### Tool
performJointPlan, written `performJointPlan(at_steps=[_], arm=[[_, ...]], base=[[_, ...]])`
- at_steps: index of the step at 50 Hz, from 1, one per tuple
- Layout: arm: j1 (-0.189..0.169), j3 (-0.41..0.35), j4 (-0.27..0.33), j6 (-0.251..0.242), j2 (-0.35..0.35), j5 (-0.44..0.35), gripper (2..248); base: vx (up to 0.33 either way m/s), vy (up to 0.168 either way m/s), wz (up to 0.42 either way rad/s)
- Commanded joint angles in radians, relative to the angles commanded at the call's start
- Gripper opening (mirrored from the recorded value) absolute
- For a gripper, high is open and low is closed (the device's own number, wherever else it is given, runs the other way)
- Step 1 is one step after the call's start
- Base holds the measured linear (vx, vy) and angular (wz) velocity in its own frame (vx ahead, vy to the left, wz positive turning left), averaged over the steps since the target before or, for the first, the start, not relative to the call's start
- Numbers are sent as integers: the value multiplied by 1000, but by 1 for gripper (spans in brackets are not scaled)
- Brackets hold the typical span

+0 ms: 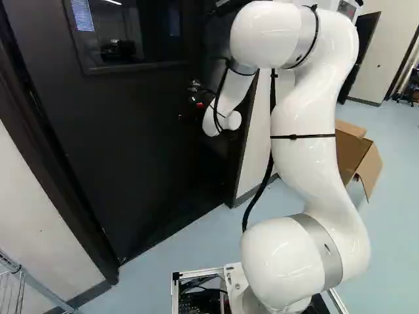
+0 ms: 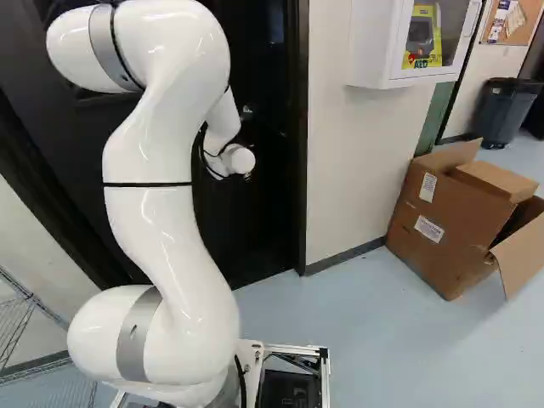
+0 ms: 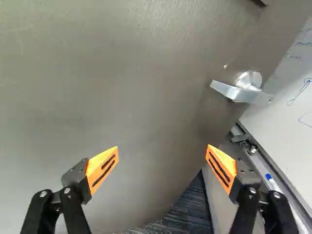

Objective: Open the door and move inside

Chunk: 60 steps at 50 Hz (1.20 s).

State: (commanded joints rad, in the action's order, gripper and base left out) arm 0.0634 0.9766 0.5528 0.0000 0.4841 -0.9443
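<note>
At the left of the left base view a wire rack (image 1: 18, 269) stands near the wall, beside the dark door (image 1: 118, 131). The door fills the space just ahead of the arm; in the wrist view carpet (image 3: 187, 209) and a whiteboard (image 3: 287, 83) show past its edge, so I judge it is ajar, with the step in hand being to swing it wider. The door handle (image 3: 234, 92) sits on it, ahead of the gripper (image 3: 163, 147) and off to one side, outside the spread fingers. The jaws are released, wide apart, with nothing held; whether any part of them touches the door I cannot tell.

To do this well, press steadily close to the handle edge, where leverage is best, and keep the fingers from hooking the lever. Let the base creep in with the swing, so contact holds and the door cannot drift back.

Right of the door, the white arm (image 1: 308, 150) reaches up and over, its wrist close to the doorframe (image 2: 296, 170); that post is the likeliest thing to scrape, so centre the base (image 2: 293, 349) before entering. The cardboard box (image 2: 442, 229), farther right beyond the wall, looks out of the way.
</note>
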Motion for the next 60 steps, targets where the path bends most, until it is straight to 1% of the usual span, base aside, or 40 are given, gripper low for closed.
performJointPlan(at_steps=[33, 60], arm=[[7, -188, -150, 0, -149, 30, 247], [12, -336, -319, 0, -275, 51, 247]], base=[[0, 0, 0], [0, 0, 0]])
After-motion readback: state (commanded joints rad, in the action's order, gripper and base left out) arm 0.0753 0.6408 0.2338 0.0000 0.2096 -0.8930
